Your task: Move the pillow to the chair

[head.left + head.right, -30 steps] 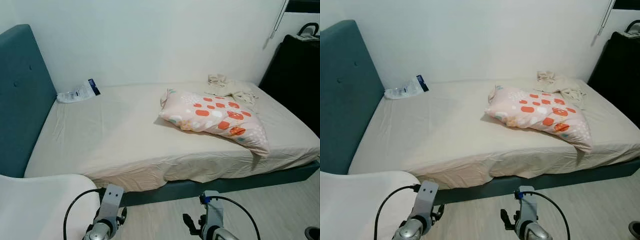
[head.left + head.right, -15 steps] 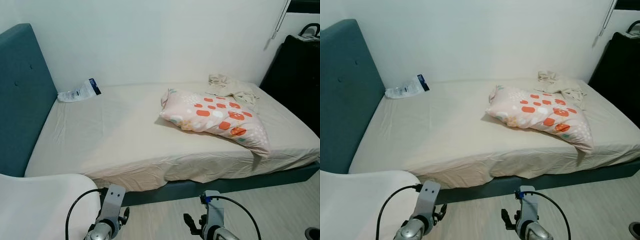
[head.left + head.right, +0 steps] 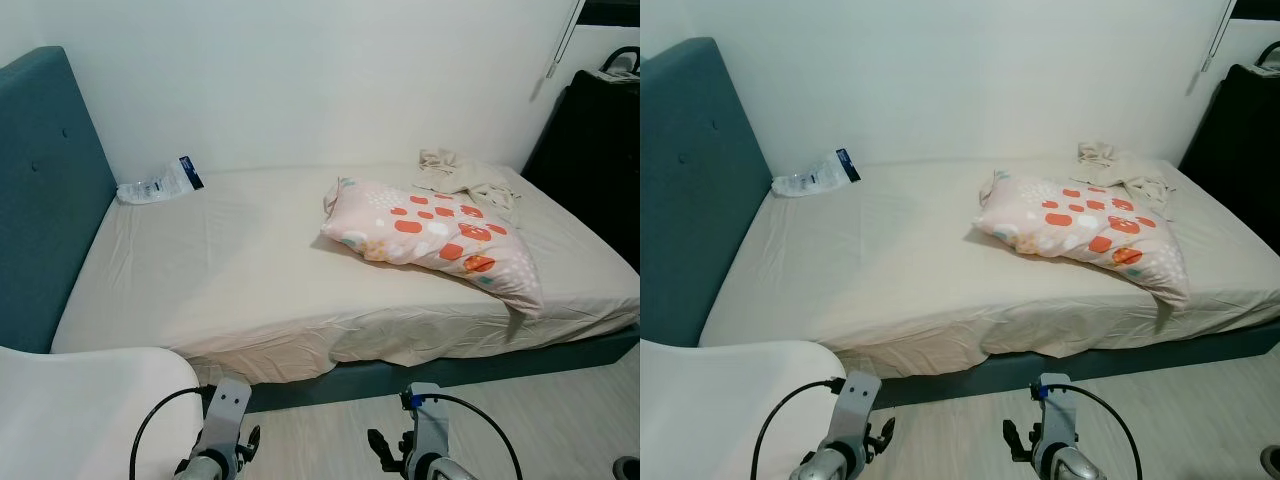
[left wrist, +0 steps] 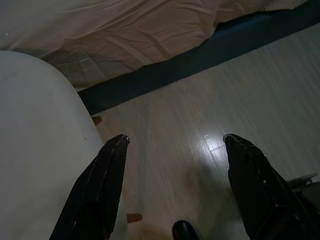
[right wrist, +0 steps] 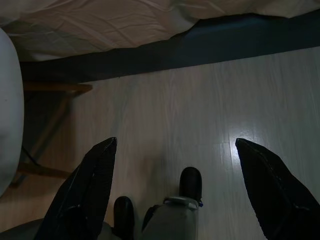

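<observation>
Both grippers, left gripper [image 4: 172,145] and right gripper [image 5: 175,150], hang wide open and empty over floor. Pillow [image 3: 432,232] lies on bed [image 3: 220,270] well ahead, right of them. Risk: chair [image 3: 80,410] beside left gripper snags that arm on approach.

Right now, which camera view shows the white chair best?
The left wrist view: the chair shows its white seat and wooden legs up close. Both eye views catch just its seat at the lower left. The right wrist view shows its edge and wooden legs.

Pink pillow [image 3: 430,230] with red blotches, beige sheet [image 3: 230,270], teal headboard [image 3: 45,190], white chair [image 3: 80,410].
</observation>
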`<state>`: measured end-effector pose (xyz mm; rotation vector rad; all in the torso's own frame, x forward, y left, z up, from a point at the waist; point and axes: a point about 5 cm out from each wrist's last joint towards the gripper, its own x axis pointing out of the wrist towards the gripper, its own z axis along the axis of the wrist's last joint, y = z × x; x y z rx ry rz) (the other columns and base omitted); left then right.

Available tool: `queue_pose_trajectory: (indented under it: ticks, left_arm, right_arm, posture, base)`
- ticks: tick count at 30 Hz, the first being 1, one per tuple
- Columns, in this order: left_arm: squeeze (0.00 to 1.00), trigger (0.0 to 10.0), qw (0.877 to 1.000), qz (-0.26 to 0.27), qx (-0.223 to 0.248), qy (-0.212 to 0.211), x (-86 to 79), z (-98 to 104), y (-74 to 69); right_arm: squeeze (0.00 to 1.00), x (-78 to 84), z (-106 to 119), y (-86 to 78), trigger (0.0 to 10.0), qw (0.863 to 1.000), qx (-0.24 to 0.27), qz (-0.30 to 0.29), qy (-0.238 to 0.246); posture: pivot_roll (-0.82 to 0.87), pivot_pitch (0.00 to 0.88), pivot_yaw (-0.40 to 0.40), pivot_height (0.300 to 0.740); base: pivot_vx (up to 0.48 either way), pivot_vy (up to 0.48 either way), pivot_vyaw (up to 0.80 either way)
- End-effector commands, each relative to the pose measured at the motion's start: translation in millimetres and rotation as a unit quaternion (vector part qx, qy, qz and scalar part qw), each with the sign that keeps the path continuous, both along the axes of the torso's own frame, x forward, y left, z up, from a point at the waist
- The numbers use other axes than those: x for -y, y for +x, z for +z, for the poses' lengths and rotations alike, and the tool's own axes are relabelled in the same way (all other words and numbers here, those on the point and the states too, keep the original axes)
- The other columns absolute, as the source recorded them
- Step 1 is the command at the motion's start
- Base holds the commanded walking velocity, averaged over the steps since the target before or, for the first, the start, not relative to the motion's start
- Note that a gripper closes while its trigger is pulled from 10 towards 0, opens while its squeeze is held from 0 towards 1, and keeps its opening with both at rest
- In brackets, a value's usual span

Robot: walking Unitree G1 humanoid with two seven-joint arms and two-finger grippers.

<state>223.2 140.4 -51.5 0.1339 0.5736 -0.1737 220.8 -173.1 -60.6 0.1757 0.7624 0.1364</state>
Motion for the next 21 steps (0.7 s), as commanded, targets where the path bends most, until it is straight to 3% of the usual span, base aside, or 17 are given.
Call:
queue_pose_trajectory:
  ticks: [1, 12, 21]
  left_arm:
    - [0.00, 10.0, 1.000, -0.002, 0.002, -0.007, 1.7, 0.4, 0.0]
    - [0.00, 10.0, 0.999, -0.046, 0.003, -0.020, 15.6, 0.3, -3.0]
    - [0.00, 10.0, 0.999, -0.049, 0.003, -0.021, 16.7, 0.8, -1.9]
  right_arm:
    - [0.00, -1.0, -1.6, -2.4, 10.0, 1.000, -0.002, -0.006, 0.001]
    - [0.00, -1.7, -1.5, -2.0, 10.0, 1.000, -0.002, -0.007, 0.003]
    - [0.00, -1.1, -2.0, -3.0, 10.0, 1.000, -0.003, -0.007, 0.002]
  posture:
    - [0.03, 0.014, -0.025, 0.740]
    - [0.03, 0.017, -0.022, 0.740]
    - [0.03, 0.016, -0.023, 0.740]
  base:
    - [0.000, 0.000, 0.00]
    - [0.000, 0.000, 0.00]
    - [0.000, -0.269, 0.00]
